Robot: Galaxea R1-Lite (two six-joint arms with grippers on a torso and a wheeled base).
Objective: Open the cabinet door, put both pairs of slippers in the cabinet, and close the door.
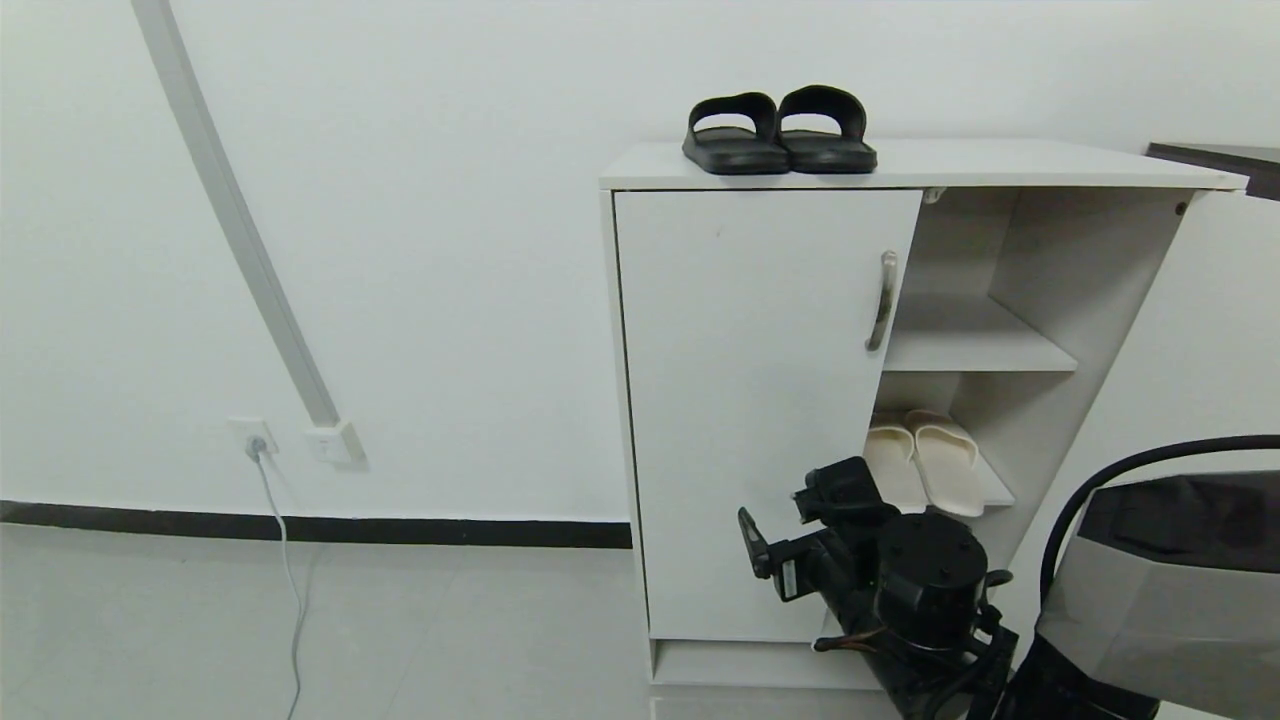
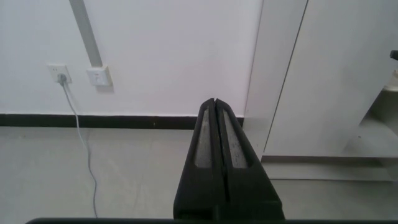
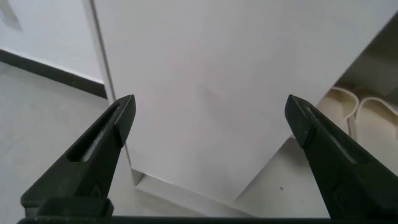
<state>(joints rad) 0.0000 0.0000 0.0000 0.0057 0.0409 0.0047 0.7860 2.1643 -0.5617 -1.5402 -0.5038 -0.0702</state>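
"While my right fingers (image 3: 106, 143) gape wide and empty, facing the shut left cabinet door (image 1: 760, 400), where do the slippers sit?"

"I see the cream slippers (image 1: 925, 460) on the lower shelf (image 1: 995, 490) in the cabinet's open right half, and the black slippers (image 1: 780, 135) side by side on the cabinet top (image 1: 1000, 160). My left fingers (image 2: 205, 143) are pressed together, gripping nothing."

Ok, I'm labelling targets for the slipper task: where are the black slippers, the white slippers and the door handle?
black slippers (image 1: 825, 102), head view, on the strap of one slipper.
white slippers (image 1: 945, 457), head view, on the upper of one slipper.
handle (image 1: 881, 300), head view, on the middle of the bar.
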